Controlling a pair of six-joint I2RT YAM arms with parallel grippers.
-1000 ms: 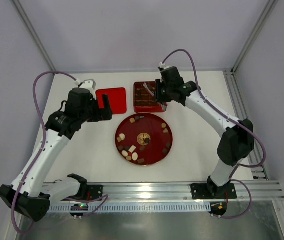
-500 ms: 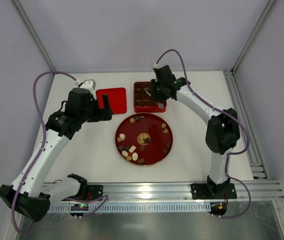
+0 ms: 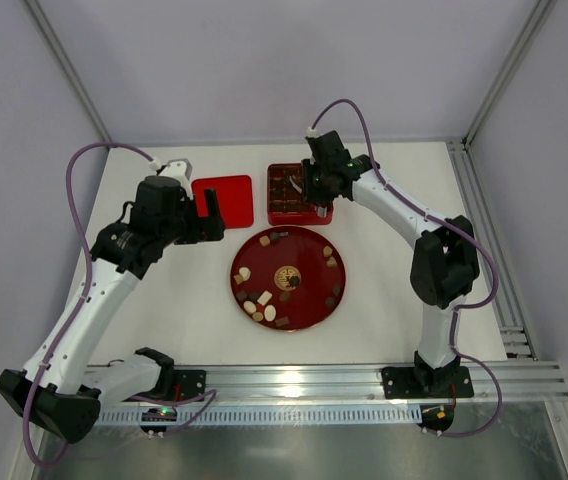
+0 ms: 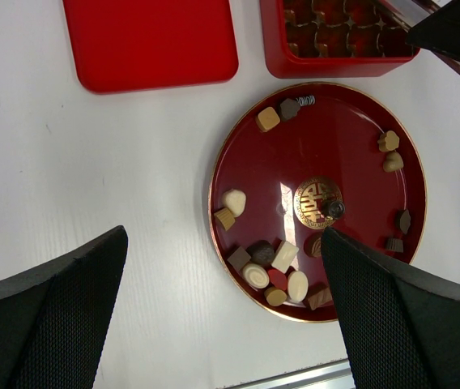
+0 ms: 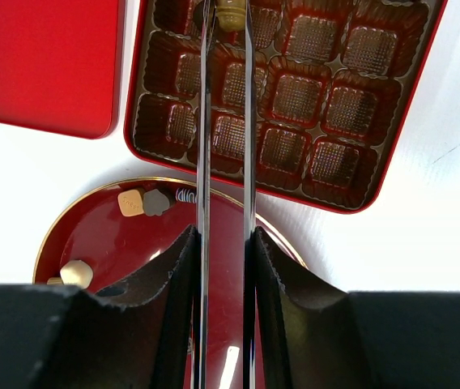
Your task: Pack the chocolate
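Note:
Several chocolate pieces [image 4: 274, 271], dark brown, light brown and cream, lie on a round red plate [image 4: 343, 138] with a gold emblem; the plate also shows in the top view [image 3: 236, 290]. My right gripper [image 5: 223, 235] is shut on metal tongs [image 5: 204, 121]. The tong tips pinch a light brown chocolate [image 5: 230, 12] over the far-left cells of the red box's tray [image 5: 295, 89]. In the top view that gripper [image 3: 314, 185] is over the box [image 3: 282, 212]. My left gripper [image 4: 223, 233] is open and empty, held high to the left of the plate.
The box's red lid [image 3: 223, 200] lies flat left of the box, also seen in the left wrist view [image 4: 149, 40] and the right wrist view [image 5: 44, 65]. An aluminium rail [image 3: 314, 380] runs along the near table edge.
My right arm swung left and farther over the box with the tongs, then held still for the last half second. The left arm has not moved.

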